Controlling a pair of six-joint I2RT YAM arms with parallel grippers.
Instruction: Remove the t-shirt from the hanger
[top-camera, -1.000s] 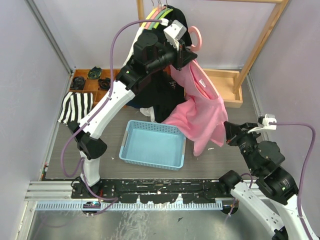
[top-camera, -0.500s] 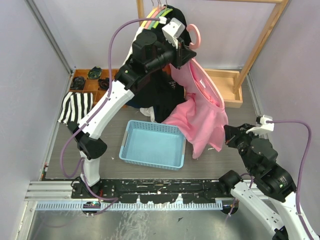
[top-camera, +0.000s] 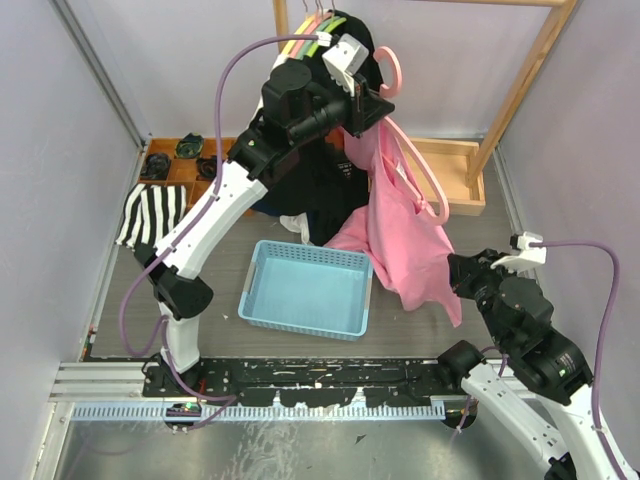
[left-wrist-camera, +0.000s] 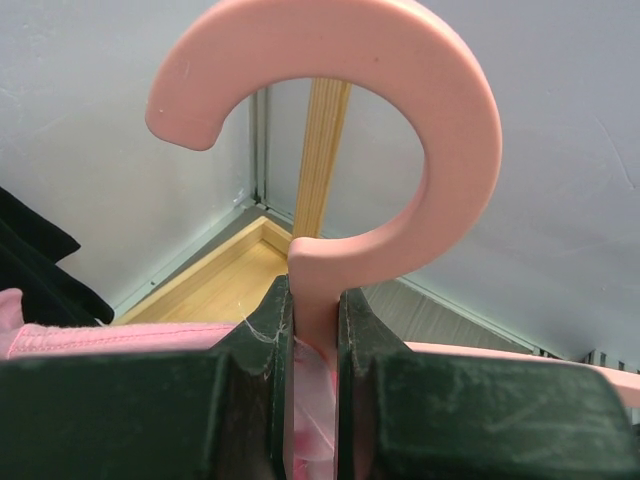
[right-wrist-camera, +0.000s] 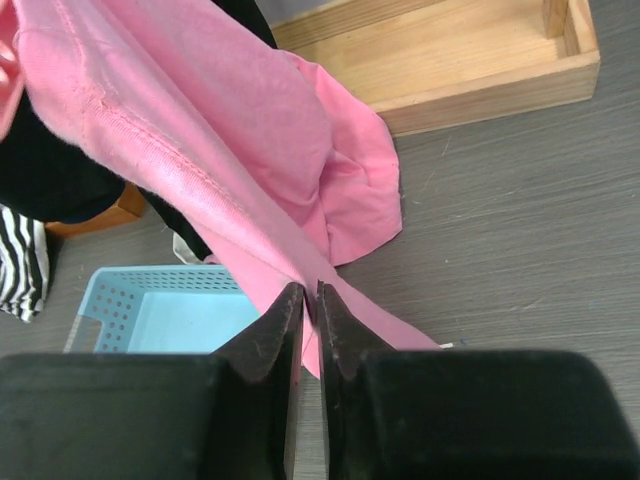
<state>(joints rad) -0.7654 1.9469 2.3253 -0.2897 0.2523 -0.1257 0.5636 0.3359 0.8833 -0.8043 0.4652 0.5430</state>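
Note:
My left gripper (top-camera: 375, 103) is raised high and shut on the neck of a pink hanger (top-camera: 392, 70), just under its hook (left-wrist-camera: 440, 130); both fingers (left-wrist-camera: 262, 340) press the stem. A pink t-shirt (top-camera: 405, 240) droops from the hanger. The hanger's right arm (top-camera: 432, 190) sticks out bare of cloth. Low at the right, my right gripper (top-camera: 458, 272) sits at the shirt's lower edge. In the right wrist view its jaws (right-wrist-camera: 310, 290) stand nearly together with a fold of the pink t-shirt (right-wrist-camera: 250, 150) pinched between them.
A light blue basket (top-camera: 305, 290) lies on the floor below the shirt. Black garments (top-camera: 320, 170) hang on the wooden rack, whose base tray (top-camera: 455, 175) and slanted post (top-camera: 525, 85) stand at the back right. A striped cloth (top-camera: 150, 215) lies at the left.
The shirt has slid off the hanger's right arm and now hangs lower and straighter. That arm is now bare. My right gripper has dropped slightly.

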